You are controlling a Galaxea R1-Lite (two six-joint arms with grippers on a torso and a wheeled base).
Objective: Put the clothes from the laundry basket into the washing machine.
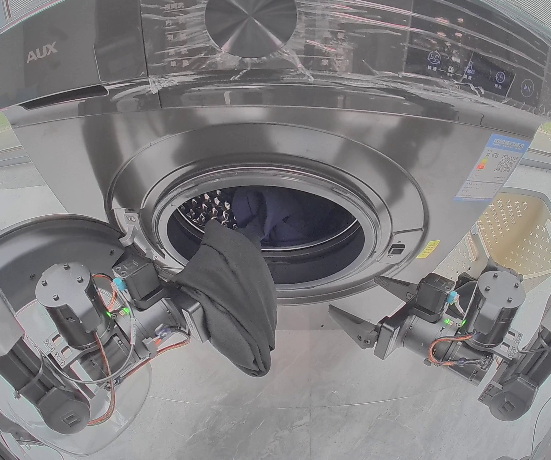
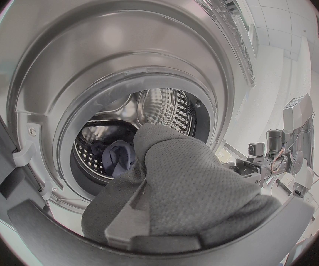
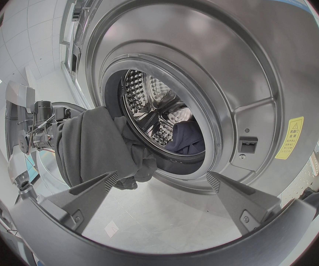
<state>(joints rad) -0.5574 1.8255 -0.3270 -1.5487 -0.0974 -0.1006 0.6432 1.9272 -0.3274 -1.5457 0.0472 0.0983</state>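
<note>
Loading step in hand: the left gripper [image 1: 202,305] is clenching the dark grey garment [image 1: 237,301] at about 8 o'clock on the rim of the drum opening [image 1: 352,244] of the washing machine [image 1: 326,148]. The garment's upper fold is lying over the lip and its bulk is hanging down outside the front. The right gripper [image 1: 354,295] is hovering below the opening at about 5 o'clock, jaws spread wide and carrying nothing. A navy garment [image 1: 288,215] is lying inside the drum. The laundry basket [image 1: 518,225] is standing at about 4 o'clock from the opening, behind the right arm, and its contents cannot be made out. In my judgement, the next move is calling for the left arm to push inward toward 1 o'clock. That would lift the hanging bulk over the lip before the jaws let go, since otherwise the garment is likely to slide back out.
</note>
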